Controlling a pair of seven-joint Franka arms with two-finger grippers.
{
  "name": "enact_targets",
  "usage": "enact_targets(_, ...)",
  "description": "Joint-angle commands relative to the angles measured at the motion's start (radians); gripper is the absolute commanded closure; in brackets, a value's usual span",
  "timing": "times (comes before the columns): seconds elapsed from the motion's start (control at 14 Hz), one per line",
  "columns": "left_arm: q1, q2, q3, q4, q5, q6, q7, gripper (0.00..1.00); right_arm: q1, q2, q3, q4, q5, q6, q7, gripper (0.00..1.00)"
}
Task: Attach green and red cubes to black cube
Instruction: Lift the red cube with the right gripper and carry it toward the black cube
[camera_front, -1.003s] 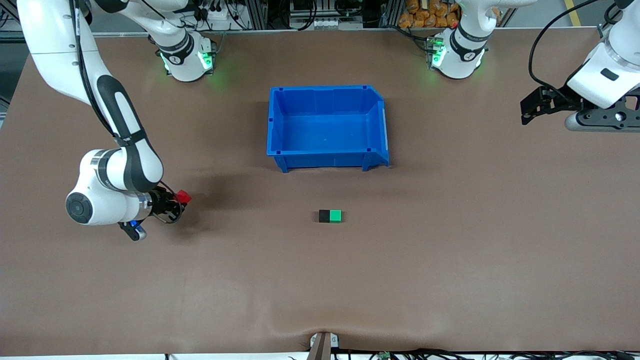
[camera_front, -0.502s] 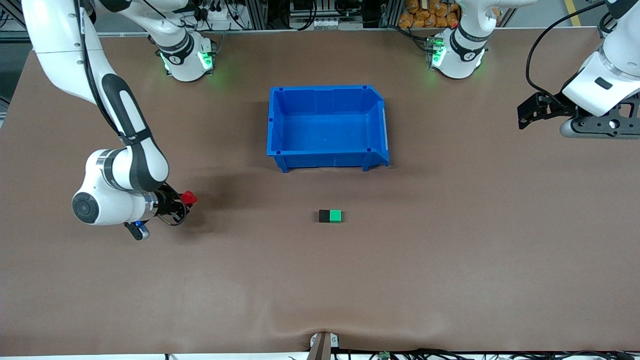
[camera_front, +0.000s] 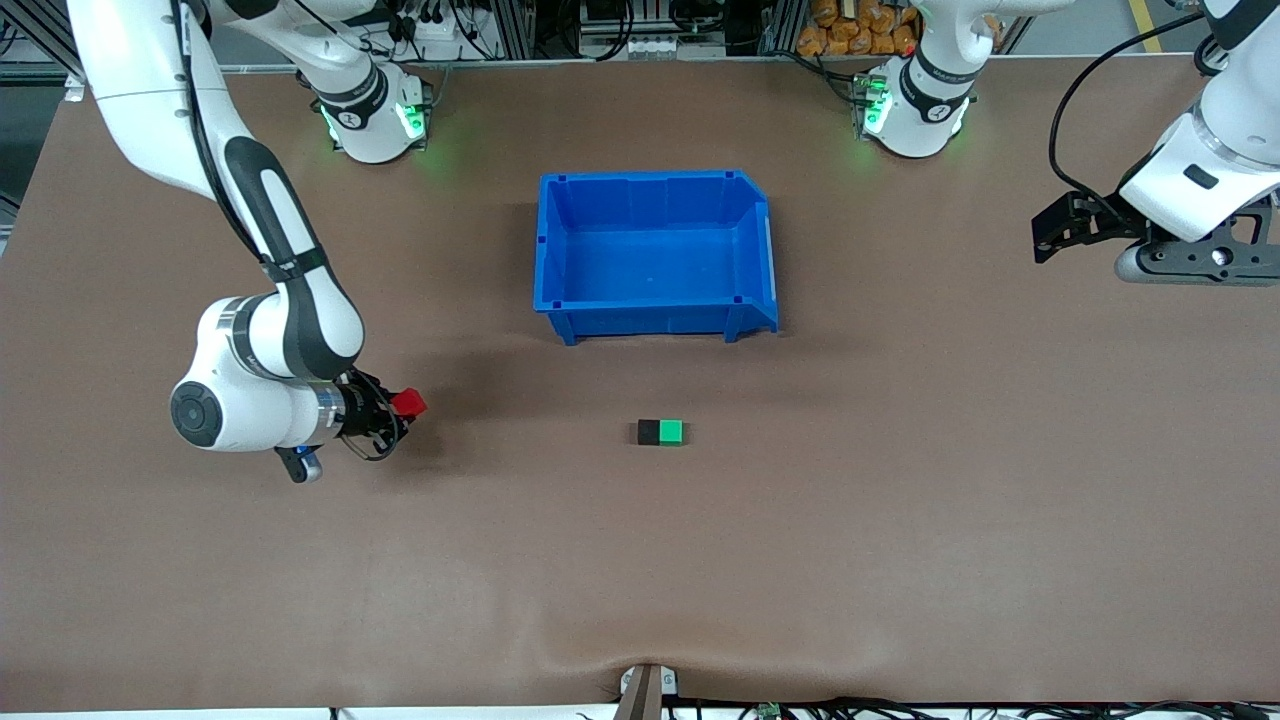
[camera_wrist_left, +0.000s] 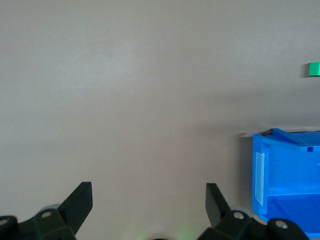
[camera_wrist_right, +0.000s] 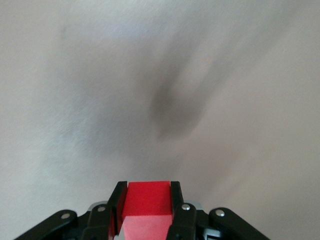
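Right now the black cube (camera_front: 649, 432) sits on the brown table (camera_front: 900, 520), near the middle, and the green cube (camera_front: 672, 431) is pressed flush against the side of it that faces the left arm's end, so the two read as one short block. Only the green half shows in the left wrist view (camera_wrist_left: 314, 69), at the picture's edge.

At about twelve o'clock from that pair in the front view, farther from the front camera, stands the blue bin (camera_front: 655, 180), with bare table between its front wall and the cubes. The left wrist view catches one corner of it (camera_wrist_left: 285, 170).

At roughly nine o'clock from the pair, well apart from it and toward the right arm's end of the table, the right gripper (camera_front: 400, 408) hangs low over the table with the red cube (camera_front: 408, 403) pinched between its fingers. The right wrist view shows the grip plainly: the red cube (camera_wrist_right: 148, 200) sits squarely between the two black fingers (camera_wrist_right: 119, 205), which press on two of its sides, with the gripper's shadow on the cloth ahead. No object lies on the stretch of table between this cube and the black one.

At about two o'clock from the pair, the left gripper (camera_front: 1045, 238) waits above the table's left-arm end, its fingers (camera_wrist_left: 80, 202) spread wide and holding nothing.
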Motion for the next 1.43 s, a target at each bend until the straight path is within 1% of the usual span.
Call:
enact_targets(0.0, 0.000, -0.014, -0.004, -0.007, 0.005, 0.005, -0.001, 0.00, 0.015, -0.004, -0.008, 0.017, 0.044, -0.009, 0.025, 1.00)
enact_targets(0.57, 0.003, -0.015, -0.007, -0.007, 0.005, 0.002, -0.002, 0.00, 0.049, 0.005, -0.008, 0.046, 0.065, -0.002, 0.117, 1.00)
enact_targets(0.86, 0.002, -0.015, -0.007, -0.006, 0.003, 0.002, -0.002, 0.00, 0.075, 0.014, -0.009, 0.063, 0.110, 0.001, 0.158, 1.00)
enact_targets(1.36, 0.010, -0.020, -0.007, -0.006, -0.003, -0.001, 0.000, 0.00, 0.107, 0.039, -0.009, 0.094, 0.117, 0.019, 0.250, 1.00)
